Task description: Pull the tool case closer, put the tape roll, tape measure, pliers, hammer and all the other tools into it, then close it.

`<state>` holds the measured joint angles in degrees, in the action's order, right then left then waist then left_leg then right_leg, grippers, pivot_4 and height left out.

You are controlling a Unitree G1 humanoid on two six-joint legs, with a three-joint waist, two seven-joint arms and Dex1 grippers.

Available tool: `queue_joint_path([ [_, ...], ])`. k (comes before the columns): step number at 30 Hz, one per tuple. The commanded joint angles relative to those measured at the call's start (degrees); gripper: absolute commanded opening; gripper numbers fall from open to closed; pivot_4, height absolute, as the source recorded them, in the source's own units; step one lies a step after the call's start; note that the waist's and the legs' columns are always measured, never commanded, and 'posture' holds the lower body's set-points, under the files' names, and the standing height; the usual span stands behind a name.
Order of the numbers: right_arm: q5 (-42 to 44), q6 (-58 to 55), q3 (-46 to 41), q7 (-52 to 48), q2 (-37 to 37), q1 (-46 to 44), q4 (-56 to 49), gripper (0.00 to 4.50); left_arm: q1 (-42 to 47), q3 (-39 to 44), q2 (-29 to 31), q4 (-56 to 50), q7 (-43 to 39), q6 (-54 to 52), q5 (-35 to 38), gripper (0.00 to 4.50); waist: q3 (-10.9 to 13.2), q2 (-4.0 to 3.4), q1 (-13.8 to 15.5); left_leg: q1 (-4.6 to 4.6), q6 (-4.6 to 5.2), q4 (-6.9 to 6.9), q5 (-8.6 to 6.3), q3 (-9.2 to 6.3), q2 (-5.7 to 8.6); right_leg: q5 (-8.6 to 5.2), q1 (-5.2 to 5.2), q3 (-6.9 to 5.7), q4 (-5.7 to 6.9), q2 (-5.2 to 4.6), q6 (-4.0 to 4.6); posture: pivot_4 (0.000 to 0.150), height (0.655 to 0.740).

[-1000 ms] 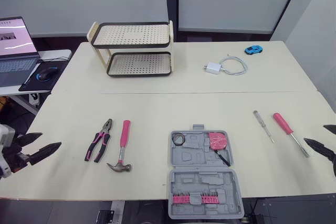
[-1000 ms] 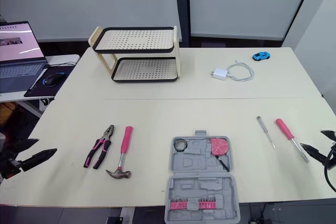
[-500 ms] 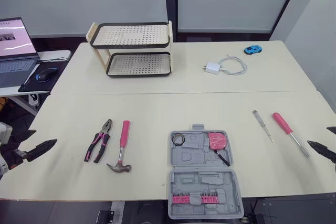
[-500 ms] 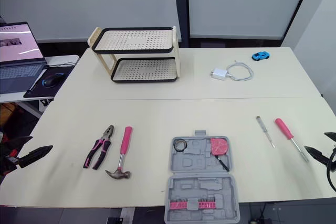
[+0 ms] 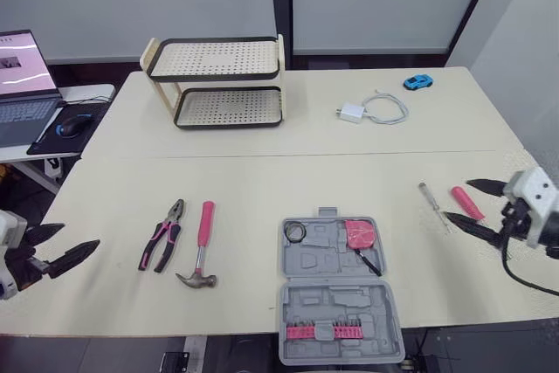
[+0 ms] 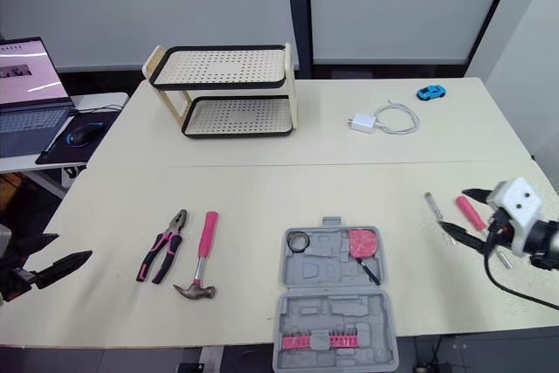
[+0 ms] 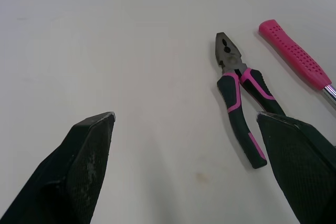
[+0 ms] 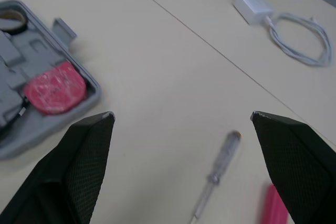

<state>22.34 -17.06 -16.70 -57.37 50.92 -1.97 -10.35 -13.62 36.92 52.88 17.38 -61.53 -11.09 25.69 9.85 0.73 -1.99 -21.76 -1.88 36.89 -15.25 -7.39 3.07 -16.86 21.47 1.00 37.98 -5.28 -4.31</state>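
open grey plastic tool case (image 5: 337, 309) at near edge of the beige table (image 5: 262, 181), black tape roll (image 5: 297, 231) and pink tape measure (image 5: 361, 234) inside. pink-black pliers (image 5: 162, 235) and pink-handled hammer (image 5: 203, 242) lie left of it. left gripper (image 5: 80, 235) far left, fingers apart, empty. right gripper (image 5: 458, 199) fingers apart either side of pink-handled screwdriver (image 5: 467, 203), thin clear screwdriver (image 5: 430, 198) beside; contact unclear.

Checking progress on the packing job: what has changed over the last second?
The right gripper has swung inward from the table's right edge toward the pink screwdriver and the slim screwdriver, fingers open, holding nothing. The left gripper, pliers, hammer and open tool case stay roughly where they were.
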Motion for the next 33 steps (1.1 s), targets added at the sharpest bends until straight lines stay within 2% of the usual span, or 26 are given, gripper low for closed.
queue_joint_path([
  [1,3.68,-3.17,5.53,-0.55,-1.74,-6.28,-7.08,4.46,-4.73,4.18,-2.74,-8.6,2.23,-3.4,2.82,4.5,0.01,0.01,-0.11,0.0,0.0,0.0,0.0,0.0,0.0,0.0,0.02,0.01,0.0,0.0,0.0,0.15,0.74],
  [9,8.22,-8.13,15.86,-2.22,-6.85,-17.6,-13.75,4.46,-17.22,7.2,-9.84,-20.87,4.79,-7.08,4.17,4.5,-0.03,0.18,0.61,-0.12,-0.05,0.01,-0.03,-0.03,0.05,0.0,0.07,-0.04,-0.12,-0.09,0.01,0.15,0.74],
  [13,10.46,-9.97,19.62,-3.06,-9.62,-22.4,-16.07,4.46,-22.81,8.76,-13.54,-23.75,5.31,-7.35,4.8,4.5,-0.04,0.2,0.49,-0.13,-0.06,0.01,-0.04,-0.05,0.05,0.0,0.08,-0.05,-0.15,-0.09,0.01,0.15,0.74],
  [18,11.18,-10.96,20.8,-2.99,-11.11,-25.48,-16.35,4.46,-25.04,10.07,-15.15,-24.49,5.48,-7.17,5.24,4.5,-0.07,0.26,0.8,-0.14,-0.07,0.01,-0.05,-0.1,0.05,0.0,0.1,-0.11,-0.16,-0.09,0.01,0.15,0.74],
  [25,11.98,-13.12,20.99,-2.31,-11.48,-25.8,-17.1,4.46,-21.52,9.41,-14.05,-24.24,6.7,-6.36,5.41,4.5,-0.08,0.27,0.98,-0.13,-0.08,0.01,-0.05,-0.1,0.07,0.0,0.29,-0.12,-0.16,-0.09,0.02,0.15,0.74],
  [31,10.71,-13.25,20.81,-1.38,-11.37,-24.79,-16.86,4.46,-12.35,4.93,-12.43,-25.64,12.23,-8.48,3.06,4.5,-0.09,0.29,1.05,-0.13,-0.09,0.01,-0.05,-0.11,0.08,0.01,0.28,-0.12,-0.13,-0.08,0.03,0.15,0.74],
  [33,10.61,-13.44,21.0,-0.91,-11.42,-24.19,-17.33,4.46,-7.0,1.3,-12.39,-26.13,16.72,-11.28,1.91,4.5,-0.09,0.29,1.0,-0.13,-0.09,0.01,-0.05,-0.08,0.09,0.01,0.24,-0.09,-0.11,-0.07,0.03,0.15,0.74],
])
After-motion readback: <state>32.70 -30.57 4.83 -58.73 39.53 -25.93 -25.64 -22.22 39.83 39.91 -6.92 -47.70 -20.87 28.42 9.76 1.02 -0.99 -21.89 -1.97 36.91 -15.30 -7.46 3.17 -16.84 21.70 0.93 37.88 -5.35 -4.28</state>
